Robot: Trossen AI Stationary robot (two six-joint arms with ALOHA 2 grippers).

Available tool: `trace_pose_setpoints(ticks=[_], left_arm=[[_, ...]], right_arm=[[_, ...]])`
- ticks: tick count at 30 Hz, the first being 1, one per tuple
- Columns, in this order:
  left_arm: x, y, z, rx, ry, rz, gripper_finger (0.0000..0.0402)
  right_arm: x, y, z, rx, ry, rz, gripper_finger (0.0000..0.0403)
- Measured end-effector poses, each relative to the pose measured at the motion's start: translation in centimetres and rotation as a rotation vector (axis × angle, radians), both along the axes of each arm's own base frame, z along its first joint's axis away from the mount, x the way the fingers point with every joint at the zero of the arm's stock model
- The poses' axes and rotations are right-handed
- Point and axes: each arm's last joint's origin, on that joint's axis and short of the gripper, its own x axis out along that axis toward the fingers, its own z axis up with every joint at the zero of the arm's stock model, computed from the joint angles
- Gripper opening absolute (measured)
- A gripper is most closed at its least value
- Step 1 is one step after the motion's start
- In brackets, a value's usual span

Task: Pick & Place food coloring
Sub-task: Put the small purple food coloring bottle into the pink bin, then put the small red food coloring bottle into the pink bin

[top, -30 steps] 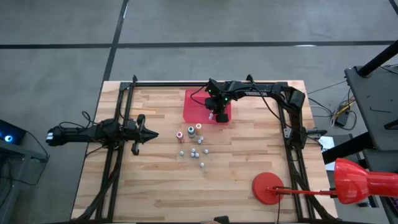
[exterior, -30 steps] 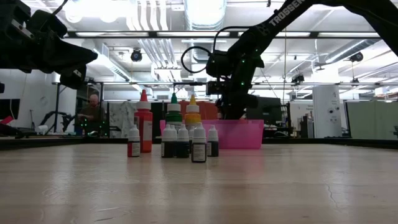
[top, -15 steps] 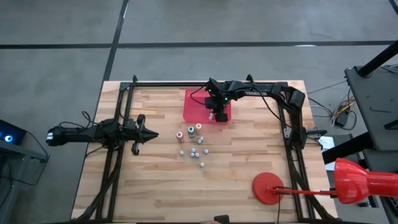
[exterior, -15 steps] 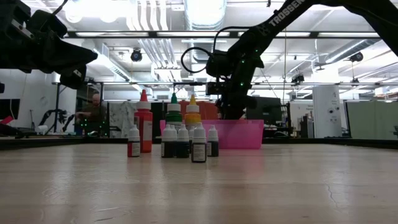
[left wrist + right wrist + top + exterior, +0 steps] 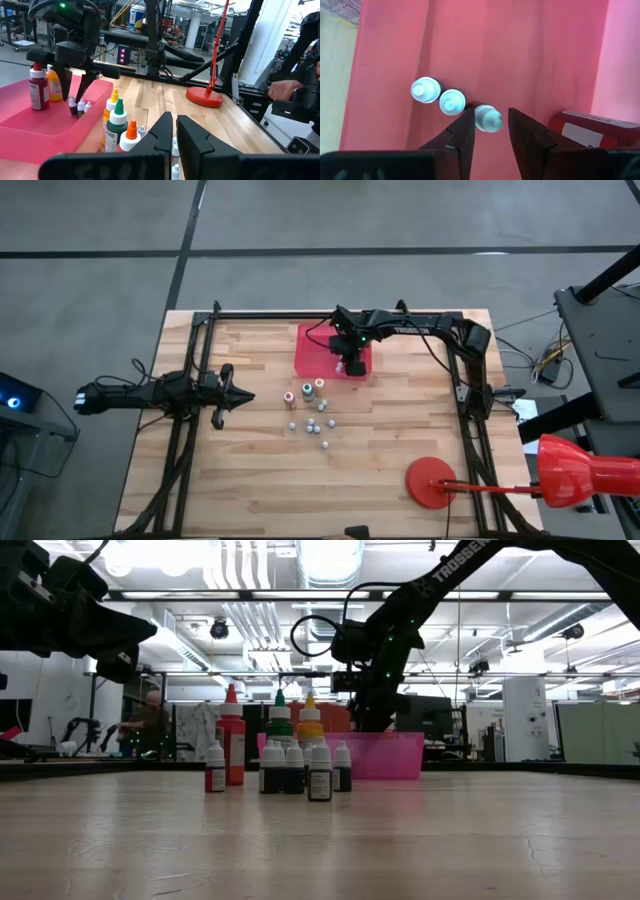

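My right gripper (image 5: 489, 131) hangs open over the pink tray (image 5: 318, 345), pointing steeply down. A small white-capped food coloring bottle (image 5: 487, 119) stands in the tray between its fingers. Two more small bottles (image 5: 426, 90) (image 5: 452, 102) stand beside it, and a red bottle (image 5: 38, 87) and an orange one (image 5: 54, 85) stand farther along the tray. Several more food coloring bottles (image 5: 312, 410) stand in a cluster on the wooden table near its middle. My left gripper (image 5: 245, 395) is shut and level at the table's left, clear of everything. My right gripper's fingers come from above and stand on either side of the small bottle's cap (image 5: 484, 116). A gap shows on one side. The other finger (image 5: 464, 131) lies close against the cap, and I cannot tell whether it touches. The bottle stands on the tray floor.
A red round stand base (image 5: 430, 480) sits at the table's near right. Dark frame bars (image 5: 190, 380) (image 5: 465, 390) run along both sides of the table. Bare wood lies near the front edge. A person (image 5: 150, 715) shows in the room behind.
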Motion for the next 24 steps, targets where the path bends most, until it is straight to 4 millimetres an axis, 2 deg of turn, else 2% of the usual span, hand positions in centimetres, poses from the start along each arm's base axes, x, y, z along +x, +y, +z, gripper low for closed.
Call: trace_pose_setpoints(ticks=[8, 24], left_arm=[[0.0, 0.0, 0.0, 0.0, 0.0, 0.0, 0.0], [0.0, 0.0, 0.0, 0.0, 0.0, 0.0, 0.0]], right_arm=[[-0.1, 0.0, 0.2, -0.001, -0.001, 0.0, 0.0139], [-1.3, 0.2, 3.4, -0.019, -0.038, -0.013, 0.0148]])
